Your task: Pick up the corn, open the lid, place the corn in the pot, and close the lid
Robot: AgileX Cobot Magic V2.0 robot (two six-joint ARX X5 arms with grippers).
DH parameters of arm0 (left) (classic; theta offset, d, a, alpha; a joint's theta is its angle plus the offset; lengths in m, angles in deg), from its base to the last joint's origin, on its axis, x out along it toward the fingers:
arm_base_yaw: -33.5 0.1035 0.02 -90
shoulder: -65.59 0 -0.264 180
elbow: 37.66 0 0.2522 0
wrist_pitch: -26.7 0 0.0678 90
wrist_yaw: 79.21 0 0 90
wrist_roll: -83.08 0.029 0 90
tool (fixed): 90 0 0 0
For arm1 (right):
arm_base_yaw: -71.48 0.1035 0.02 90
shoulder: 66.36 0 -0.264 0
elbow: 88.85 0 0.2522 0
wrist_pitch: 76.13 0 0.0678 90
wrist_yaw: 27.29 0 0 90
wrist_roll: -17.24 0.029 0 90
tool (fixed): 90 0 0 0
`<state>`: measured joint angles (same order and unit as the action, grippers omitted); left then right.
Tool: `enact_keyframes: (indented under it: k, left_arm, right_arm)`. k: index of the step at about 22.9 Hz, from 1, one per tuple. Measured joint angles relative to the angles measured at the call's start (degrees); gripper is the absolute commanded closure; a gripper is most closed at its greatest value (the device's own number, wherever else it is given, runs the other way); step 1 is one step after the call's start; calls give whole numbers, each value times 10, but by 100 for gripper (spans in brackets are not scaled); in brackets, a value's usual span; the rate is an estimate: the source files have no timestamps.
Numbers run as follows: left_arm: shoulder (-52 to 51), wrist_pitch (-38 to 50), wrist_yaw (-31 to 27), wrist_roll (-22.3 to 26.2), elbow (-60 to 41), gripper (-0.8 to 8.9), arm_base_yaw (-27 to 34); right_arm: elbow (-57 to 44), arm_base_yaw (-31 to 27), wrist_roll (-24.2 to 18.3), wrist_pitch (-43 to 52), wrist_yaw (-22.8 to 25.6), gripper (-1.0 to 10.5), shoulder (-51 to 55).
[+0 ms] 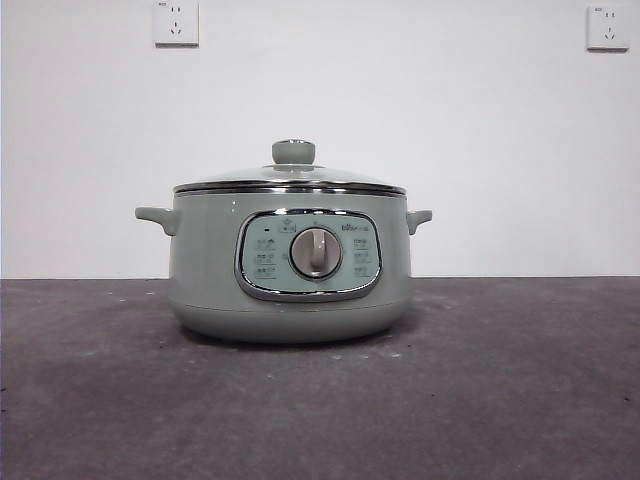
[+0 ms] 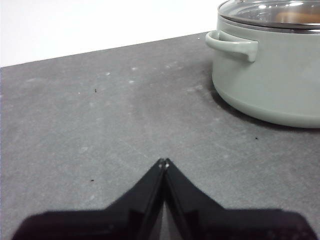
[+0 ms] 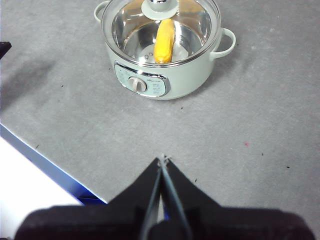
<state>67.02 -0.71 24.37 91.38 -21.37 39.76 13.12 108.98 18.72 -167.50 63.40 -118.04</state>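
Note:
The sage-green pot (image 1: 290,270) stands in the middle of the table with its glass lid (image 1: 290,180) on it, knob up. In the right wrist view the corn (image 3: 164,41) lies inside the pot (image 3: 165,75), seen through the lid (image 3: 162,25). My right gripper (image 3: 163,160) is shut and empty, high above the table in front of the pot. My left gripper (image 2: 164,162) is shut and empty, low over the table beside the pot (image 2: 270,75), whose side handle (image 2: 232,45) faces it. No arm shows in the front view.
The dark grey table (image 1: 500,400) stretches around the pot. A blue table edge (image 3: 45,165) shows in the right wrist view. Two wall sockets (image 1: 176,22) sit on the white wall behind.

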Motion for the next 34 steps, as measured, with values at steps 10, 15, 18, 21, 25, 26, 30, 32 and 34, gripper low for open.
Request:
enact_keyframes:
  k: [10, 15, 18, 21, 25, 26, 30, 32, 34]
  left_arm:
    - [17, 0, 0, 0, 0, 817, 0]
    - [20, 0, 0, 0, 0, 817, 0]
    - [20, 0, 0, 0, 0, 817, 0]
    - [21, 0, 0, 0, 0, 817, 0]
    - [21, 0, 0, 0, 0, 817, 0]
    - [21, 0, 0, 0, 0, 817, 0]
    - [21, 0, 0, 0, 0, 817, 0]
    - [21, 0, 0, 0, 0, 817, 0]
    - [21, 0, 0, 0, 0, 817, 0]
  right_arm:
    - [-10, -50, -35, 38, 24, 946, 10]
    - [-115, -240, -46, 243, -45, 946, 187]
    - [-254, -317, -71, 363, -5, 945, 283]
    - [-371, -351, -75, 460, -19, 945, 342]
    - [-514, -372, -75, 565, -22, 946, 407]
    - [-550, -375, -75, 584, -22, 945, 419]
    - [-673, -379, -75, 641, -22, 946, 452]
    - [-724, -379, -75, 649, -22, 946, 469]
    - [-761, -379, -75, 652, -22, 945, 484]
